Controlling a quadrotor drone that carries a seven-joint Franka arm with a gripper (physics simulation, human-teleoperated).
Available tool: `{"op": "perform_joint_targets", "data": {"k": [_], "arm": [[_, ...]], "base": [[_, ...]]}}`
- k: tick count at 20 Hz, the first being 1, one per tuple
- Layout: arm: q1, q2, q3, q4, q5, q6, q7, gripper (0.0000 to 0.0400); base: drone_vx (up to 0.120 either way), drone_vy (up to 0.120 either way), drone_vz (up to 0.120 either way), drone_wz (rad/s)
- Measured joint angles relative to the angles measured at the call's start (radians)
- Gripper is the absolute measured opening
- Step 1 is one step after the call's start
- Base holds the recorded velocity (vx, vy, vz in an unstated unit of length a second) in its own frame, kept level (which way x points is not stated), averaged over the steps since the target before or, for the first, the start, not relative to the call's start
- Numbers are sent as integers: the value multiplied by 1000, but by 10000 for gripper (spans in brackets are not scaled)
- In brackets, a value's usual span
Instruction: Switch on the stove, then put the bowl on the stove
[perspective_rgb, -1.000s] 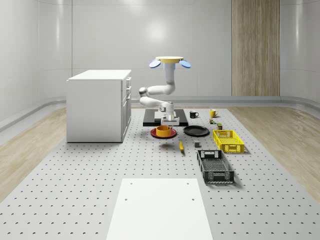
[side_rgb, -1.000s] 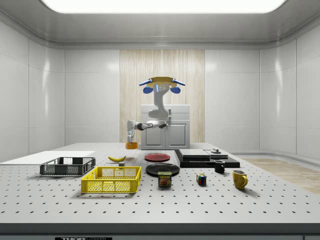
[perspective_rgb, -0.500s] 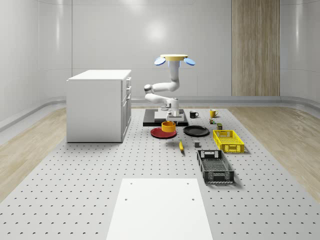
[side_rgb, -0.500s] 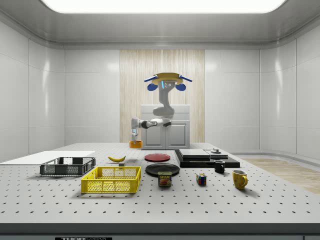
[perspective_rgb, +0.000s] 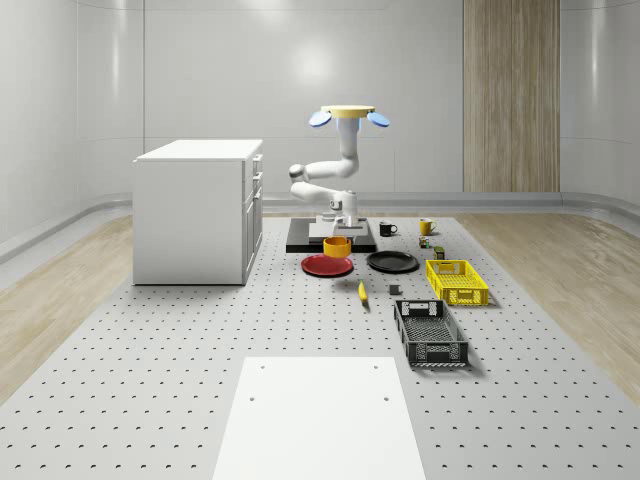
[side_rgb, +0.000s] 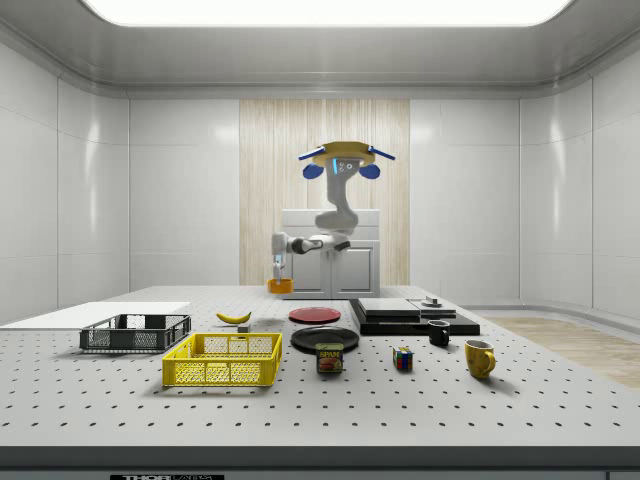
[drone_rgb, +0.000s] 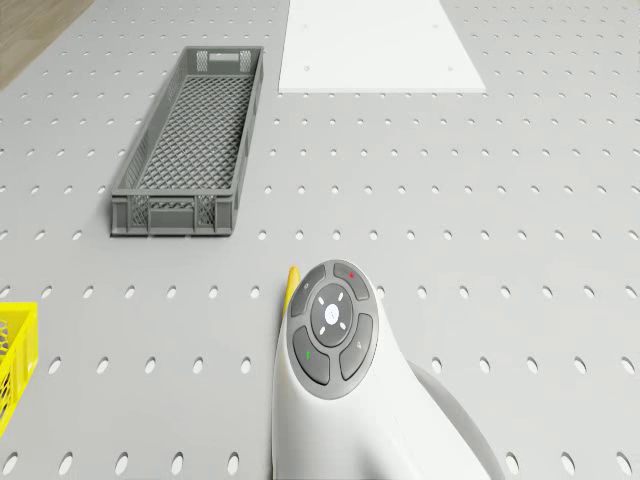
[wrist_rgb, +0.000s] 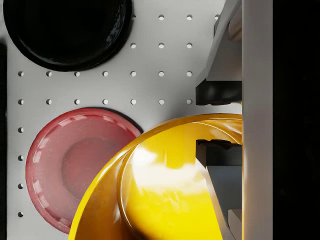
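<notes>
White-walled room, pegboard counter (perspective_rgb: 150, 340): two plates, two crates, two mugs. The drone (perspective_rgb: 348, 116) hovers above the counter. Its fingers (wrist_rgb: 217, 92) clench the yellow bowl's (wrist_rgb: 165, 185) rim.

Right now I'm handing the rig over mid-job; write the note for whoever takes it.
Tool: shut on the yellow bowl, one finger inside the rim, one outside, as the wrist view shows.
Bowl: held in the air beside the red plate, clear of it.
Drone: hovering above the counter, beyond the plate in the whole-scene view.
Done: bowl picked up. Whether the stove is switched on cannot be told from here.
Left: carry the bowl to the stove, set it down, release.
</notes>
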Motion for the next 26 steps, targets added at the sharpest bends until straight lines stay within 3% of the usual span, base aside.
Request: {"op": "perform_joint_targets", "data": {"k": [26], "arm": [[-1, -2, 0, 0, 1, 2, 1, 100]], "base": [[-120, 0, 0, 0]]}}
